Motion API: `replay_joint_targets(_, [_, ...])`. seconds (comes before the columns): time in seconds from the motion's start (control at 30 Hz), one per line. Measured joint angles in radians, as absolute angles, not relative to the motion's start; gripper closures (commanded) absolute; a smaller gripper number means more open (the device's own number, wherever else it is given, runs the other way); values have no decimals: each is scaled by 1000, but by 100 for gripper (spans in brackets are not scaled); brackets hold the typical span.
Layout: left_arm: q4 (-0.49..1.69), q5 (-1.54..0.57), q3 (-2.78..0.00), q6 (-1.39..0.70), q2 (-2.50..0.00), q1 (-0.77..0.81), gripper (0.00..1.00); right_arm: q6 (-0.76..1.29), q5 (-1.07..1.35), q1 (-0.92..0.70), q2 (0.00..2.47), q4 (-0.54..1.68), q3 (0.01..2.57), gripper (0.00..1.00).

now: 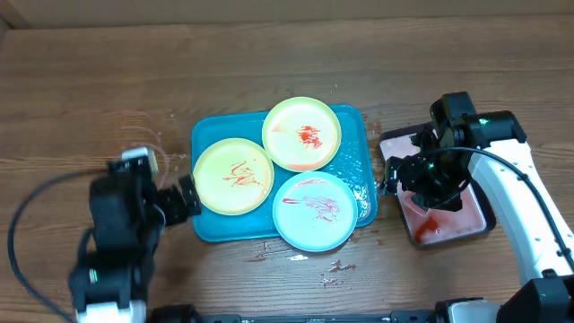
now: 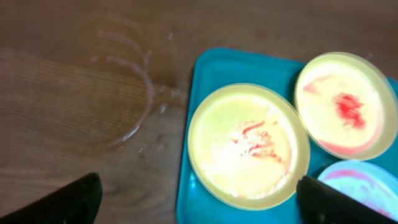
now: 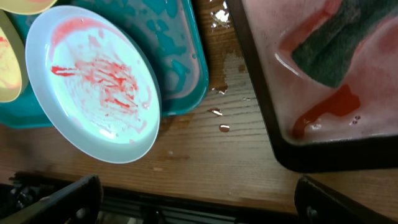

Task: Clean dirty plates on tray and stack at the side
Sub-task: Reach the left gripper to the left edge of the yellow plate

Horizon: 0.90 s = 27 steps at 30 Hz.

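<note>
1. Wood-grain table (image 1: 90, 81) lies under everything. It has a faint wet ring (image 2: 124, 93) to the left of the teal tray (image 1: 208, 226) and a few droplets (image 1: 334, 267) on the boards in front of it.
2. That tray sits mid-table and carries all three plates, each smeared with red-orange sauce.
3. At its left end lies the left yellow-green plate (image 1: 233, 176). The far yellow-green plate (image 1: 302, 134) sits in the far right corner, and its edge meets the left plate's. I cannot tell whether it touches or laps over.
4. At the near right is the light blue plate (image 1: 315, 209), its near edge hanging past the tray's rim over bare wood.
5. My left claw (image 2: 198, 183) hangs just beside the tray's left edge, facing the left yellow-green plate. Its fingers are spread wide with nothing between them.
6. My right claw (image 3: 196, 186) hovers at the left side of the black-rimmed tray (image 3: 348, 155), to the right of the teal one. Its fingers are also wide apart and empty.
7. Inside that black-rimmed tray, a dark green sponge (image 3: 336, 43) lies on the wet pinkish floor, with a small red sauce pool (image 3: 326, 109) just beside it.
</note>
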<state>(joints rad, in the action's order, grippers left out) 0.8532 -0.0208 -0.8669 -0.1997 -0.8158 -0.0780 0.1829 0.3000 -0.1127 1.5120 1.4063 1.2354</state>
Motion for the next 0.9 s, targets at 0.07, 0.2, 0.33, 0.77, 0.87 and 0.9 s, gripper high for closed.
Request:
replay_joint_targets(0.07, [929, -14, -965, -200, -955, -78, 0, 183, 303, -113, 1512, 1411, 1235, 0])
replay_joint_targets(0.2, [989, -48, -1068, -199, -1169, -78, 0, 183, 308, -113, 1512, 1416, 1235, 0])
replay_joint_targets(0.33, [968, -169, -1082, -165, -1312, -78, 0, 183, 308, -113, 1512, 1415, 1235, 0])
replay_joint_targets(0.77, [907, -408, -1082, -22, -1504, -78, 3, 183, 310, -113, 1512, 1377, 1235, 0])
replay_joint_targets(0.87, [925, -341, -1082, -32, -1517, -78, 10, 183, 310, -113, 1512, 1373, 1235, 0])
replay_joint_targets(0.9, [928, -316, -1082, -37, -1522, -78, 12, 183, 310, -113, 1512, 1371, 1235, 0])
